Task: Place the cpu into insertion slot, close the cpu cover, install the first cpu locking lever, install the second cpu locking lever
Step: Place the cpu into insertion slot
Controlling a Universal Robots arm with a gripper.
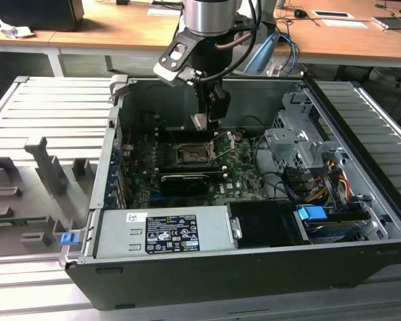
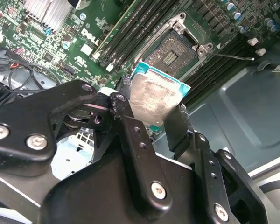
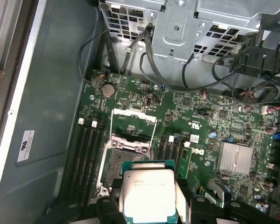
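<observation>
Claw: the gripper [image 2: 154, 111] is clamping the cpu [image 2: 155, 95] by two opposite edges, one black finger [image 2: 130, 122] pressing on each side.
Chip: the cpu [image 3: 148, 190] is square, so no long axis is showing; its silvery top is facing both wrist views, with a teal rim peeking out along one edge. In the exterior view the cpu [image 1: 199, 121] is hanging tilted in the air, clear of the board.
Socket: the insertion slot [image 3: 115, 163] is lying open and unfilled just beside the chip, its dark centre showing.
Cover: the cpu cover [image 3: 134, 116] is standing raised at the slot's edge towards the drive cage.
Lever: a thin locking lever [image 2: 231, 56] is sticking out sideways past the slot [image 2: 170, 53].
Arm: the arm [image 1: 210, 17] is reaching straight down into the open computer case [image 1: 254, 267], with the gripper [image 1: 210, 115] pointing at the motherboard [image 3: 200, 140] above the slot [image 1: 189, 155].
Surroundings: memory slots [image 3: 86, 149] are flanking the socket; a heatsink [image 3: 235, 158], black cables [image 3: 147, 56] and a metal drive cage [image 3: 200, 23] are lying farther off; a graphics card [image 1: 184, 182] and power supply [image 1: 160, 231] are sitting nearer the exterior view.
</observation>
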